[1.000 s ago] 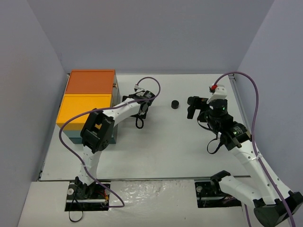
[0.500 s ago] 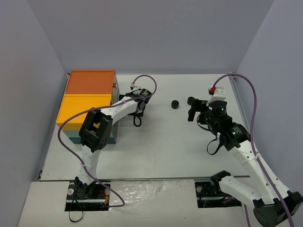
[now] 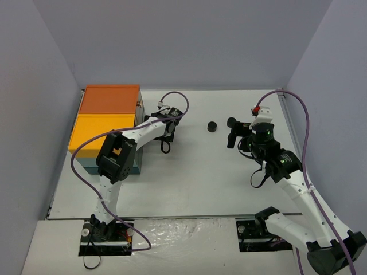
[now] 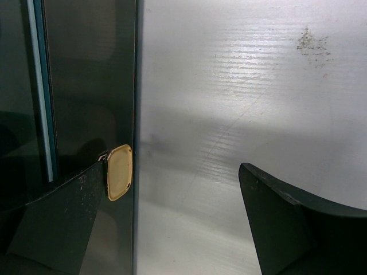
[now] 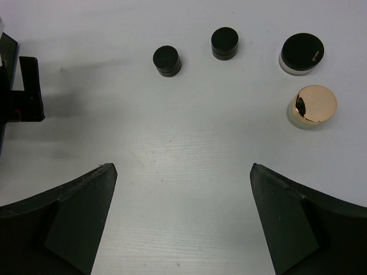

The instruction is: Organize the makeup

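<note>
The makeup in view is a group of round jars. In the right wrist view these are two small black jars [image 5: 167, 61] [image 5: 224, 43], a larger black-lidded jar [image 5: 301, 53] and a gold-lidded jar [image 5: 312, 106]. From above, one black jar [image 3: 212, 126] stands mid-table. My right gripper [image 5: 183, 172] [image 3: 231, 133] is open, short of the jars and holding nothing. My left gripper [image 4: 178, 189] [image 3: 165, 137] is open beside the box's dark side wall [image 4: 86, 86]. Its left finger [image 4: 63, 223] is next to a gold clasp [image 4: 119, 172].
The big orange-topped teal box [image 3: 109, 120] stands at the table's left with its lid down. Grey walls enclose the table on three sides. Part of the left arm [image 5: 23, 91] shows at the left edge of the right wrist view.
The left arm's wrist has swung a little towards the box. The right gripper has barely moved and stays open.
</note>
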{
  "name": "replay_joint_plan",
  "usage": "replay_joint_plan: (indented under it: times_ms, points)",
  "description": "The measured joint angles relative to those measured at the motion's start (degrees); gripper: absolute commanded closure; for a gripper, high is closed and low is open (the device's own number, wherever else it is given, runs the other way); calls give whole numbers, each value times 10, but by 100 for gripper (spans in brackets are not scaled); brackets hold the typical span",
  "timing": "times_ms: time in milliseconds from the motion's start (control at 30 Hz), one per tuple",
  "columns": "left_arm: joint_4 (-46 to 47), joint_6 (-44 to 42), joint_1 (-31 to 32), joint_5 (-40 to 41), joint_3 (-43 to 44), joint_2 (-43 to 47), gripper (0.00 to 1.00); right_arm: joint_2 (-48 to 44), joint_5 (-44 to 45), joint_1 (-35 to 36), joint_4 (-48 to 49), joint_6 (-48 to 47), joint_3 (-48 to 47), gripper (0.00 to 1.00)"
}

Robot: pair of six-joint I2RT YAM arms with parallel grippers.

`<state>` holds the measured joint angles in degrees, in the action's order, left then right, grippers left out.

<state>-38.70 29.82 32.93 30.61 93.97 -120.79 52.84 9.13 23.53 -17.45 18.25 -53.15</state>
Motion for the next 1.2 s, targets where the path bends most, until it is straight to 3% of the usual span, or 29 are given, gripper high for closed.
replay_joint_plan:
  times_ms: [900,1200]
  points:
    - [-11,38,70,-89,62,-5,3,-9,0,-6,-1,-4,0,0]
    - [-26,27,72,-82,85,40,3,-6,0,-7,-2,-4,0,0]
